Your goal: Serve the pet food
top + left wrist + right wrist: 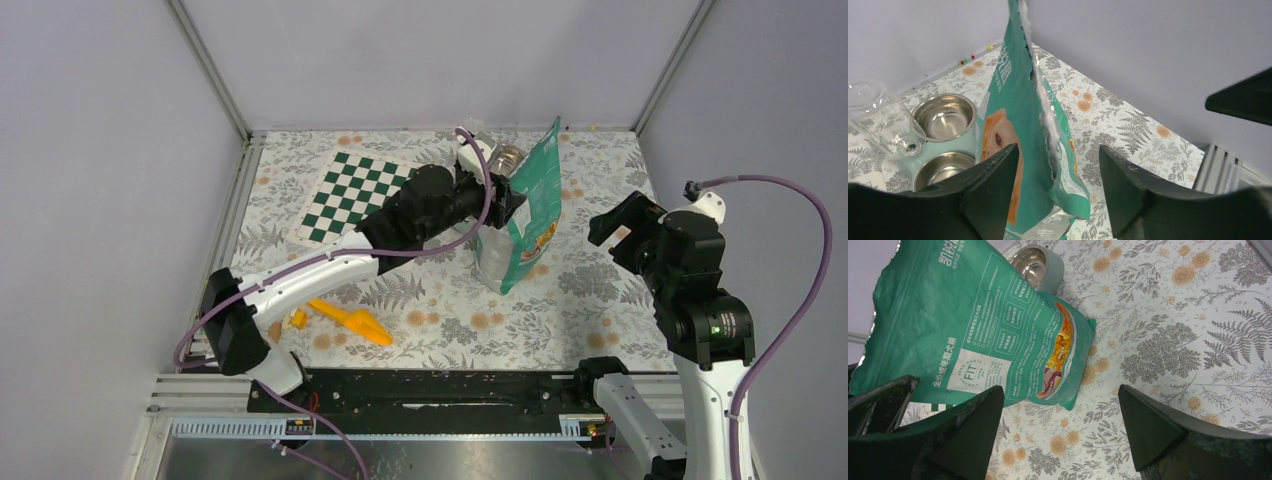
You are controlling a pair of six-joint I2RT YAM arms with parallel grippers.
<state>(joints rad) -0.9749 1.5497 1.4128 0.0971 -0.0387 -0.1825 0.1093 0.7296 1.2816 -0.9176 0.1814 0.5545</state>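
Observation:
No kibble shows in any view. The tall teal bag (532, 200) stands upright at the table's middle back, and its torn top edge (1040, 100) is open. My left gripper (513, 205) is open; in the left wrist view (1058, 150) the bag's edge stands between its spread fingers, touching neither. My right gripper (610, 232) is open and empty to the right of the bag, apart from it; the right wrist view (1060, 425) shows the bag's back face (983, 325). Two empty steel bowls (945, 117) (943, 170) sit in a mint stand behind the bag.
An orange scoop (350, 320) lies on the floral cloth near the left arm. A green checkered mat (355, 195) lies at the back left. A clear plastic container (878, 120) stands beside the bowls. Grey walls close in the back and sides.

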